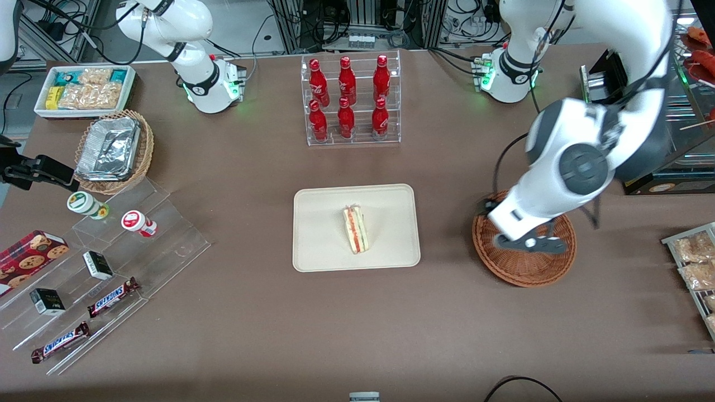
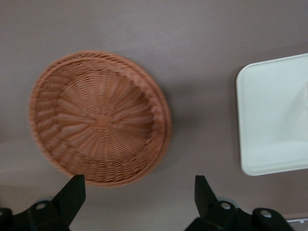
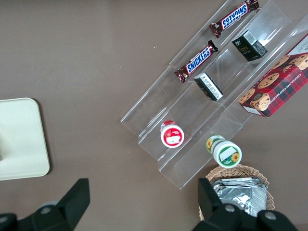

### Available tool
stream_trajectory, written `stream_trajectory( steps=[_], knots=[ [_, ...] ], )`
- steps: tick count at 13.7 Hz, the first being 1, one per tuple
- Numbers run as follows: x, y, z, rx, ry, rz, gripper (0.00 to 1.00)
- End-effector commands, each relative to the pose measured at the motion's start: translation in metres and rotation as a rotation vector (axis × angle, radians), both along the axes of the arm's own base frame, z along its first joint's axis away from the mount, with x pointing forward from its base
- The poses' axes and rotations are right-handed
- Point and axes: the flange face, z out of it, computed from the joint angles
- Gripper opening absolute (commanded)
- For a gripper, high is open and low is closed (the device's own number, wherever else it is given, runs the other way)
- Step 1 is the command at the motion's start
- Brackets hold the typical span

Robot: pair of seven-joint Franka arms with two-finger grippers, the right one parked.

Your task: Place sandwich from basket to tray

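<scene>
The sandwich, a pale bread wedge with red and green filling showing, lies on the cream tray in the middle of the table. The reddish-brown wicker basket stands beside the tray toward the working arm's end, and nothing lies in the basket as the left wrist view shows it. My gripper hangs over the basket's rim on the side away from the front camera. The gripper is open, with only bare table between its black fingers. A corner of the tray shows in that view too.
A clear rack of red bottles stands farther from the front camera than the tray. Toward the parked arm's end sit a tan basket of foil containers, a white snack bin and clear steps with candy bars. Snack packets lie near the working arm's table edge.
</scene>
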Motion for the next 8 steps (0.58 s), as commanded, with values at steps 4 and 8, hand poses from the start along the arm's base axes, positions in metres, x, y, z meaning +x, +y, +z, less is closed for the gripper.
stream_trajectory(
  steps=[4,8],
  knots=[
    [-0.042,0.083,0.064,-0.001,0.041,-0.070,1.00],
    [-0.059,0.099,0.104,0.000,0.041,-0.038,1.00]
  ],
)
